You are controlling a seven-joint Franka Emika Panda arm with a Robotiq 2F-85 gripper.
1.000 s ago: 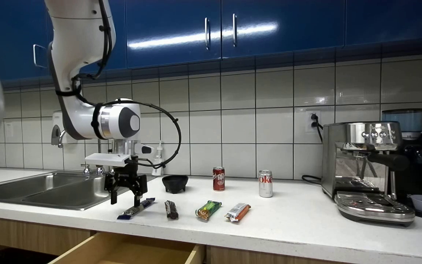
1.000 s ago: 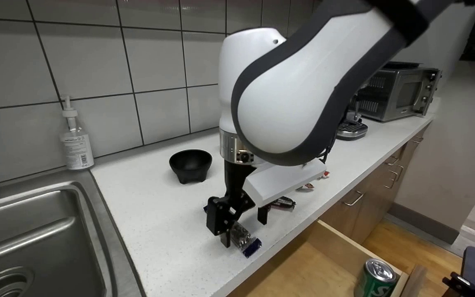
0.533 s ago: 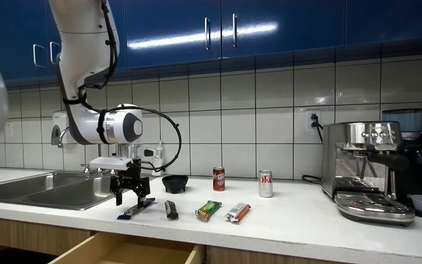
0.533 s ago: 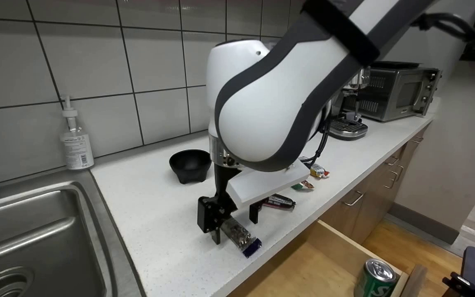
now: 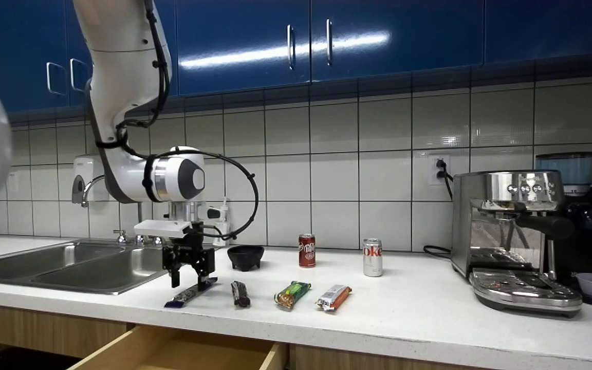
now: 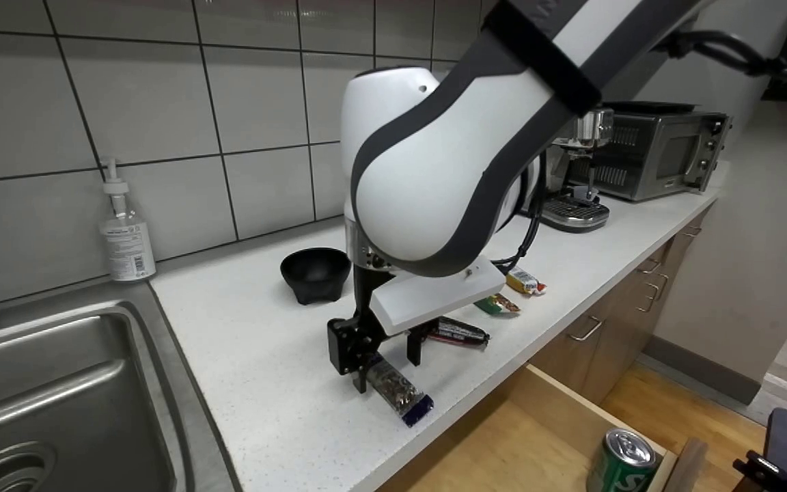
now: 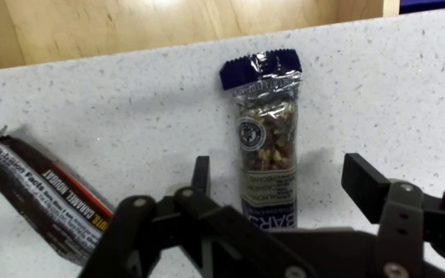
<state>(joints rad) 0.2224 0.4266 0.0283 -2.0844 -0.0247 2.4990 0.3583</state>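
Observation:
My gripper [image 7: 278, 173] is open and empty, pointing down just above the counter. Its fingers stand on either side of a nut bar [image 7: 270, 135] in a clear wrapper with dark blue ends. The bar lies flat with gaps to both fingers; its near end is hidden under the gripper in the wrist view. In both exterior views the gripper [image 5: 189, 283] [image 6: 388, 372] is over the nut bar [image 5: 185, 296] [image 6: 399, 391]. A dark brown candy bar [image 7: 45, 197] lies beside it, left in the wrist view; it also shows in both exterior views [image 5: 240, 294] [image 6: 460, 333].
A green snack bar [image 5: 292, 294] and an orange-white one [image 5: 334, 298] lie farther along the counter. Behind stand a black bowl [image 5: 245, 258], a red can [image 5: 307, 251] and a silver can [image 5: 372, 258]. A sink [image 6: 59, 383] and an open drawer [image 6: 489, 444] with a green can [image 6: 622, 465] are near.
My open gripper has shifted right in an exterior view and slightly left and back in an exterior view, coming to straddle the nut bar. The bars, cans and drawer have not moved.

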